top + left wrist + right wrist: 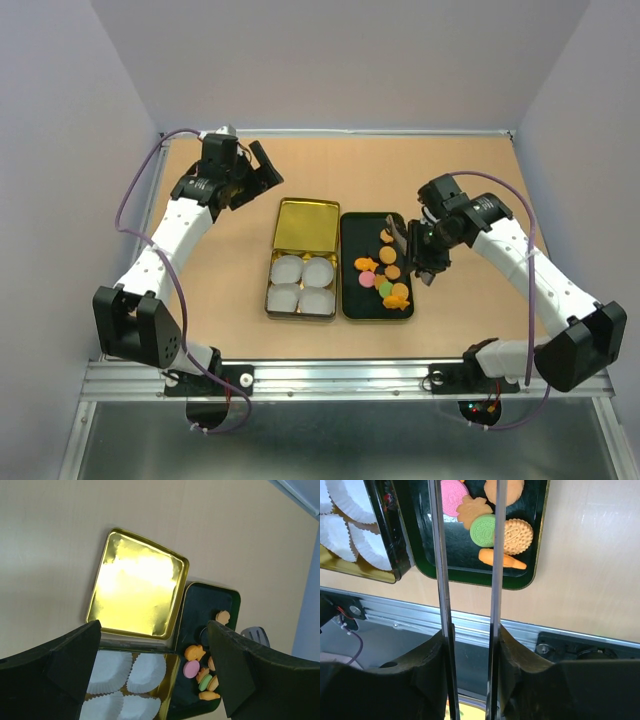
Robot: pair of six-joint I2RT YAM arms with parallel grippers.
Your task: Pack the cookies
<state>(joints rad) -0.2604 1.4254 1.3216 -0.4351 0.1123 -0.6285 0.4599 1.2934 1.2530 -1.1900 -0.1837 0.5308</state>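
While poised over the black tray (352, 262), right gripper (424, 262) with narrowly parted blades; cookies (385, 279) directly beneath and just beside. Left gripper (256, 170) spread wide, well away from cookies, beyond the gold tin (305, 224) of paper cups (302, 284).

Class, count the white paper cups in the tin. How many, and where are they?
4 paper cups, in a two-by-two block in the tin's near half: far-left, far-right, near-left, near-right. None seem hidden.

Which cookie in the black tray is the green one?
The round green cookie near the tray's front end, between a flower-shaped brown one and a round tan one. No other is green.
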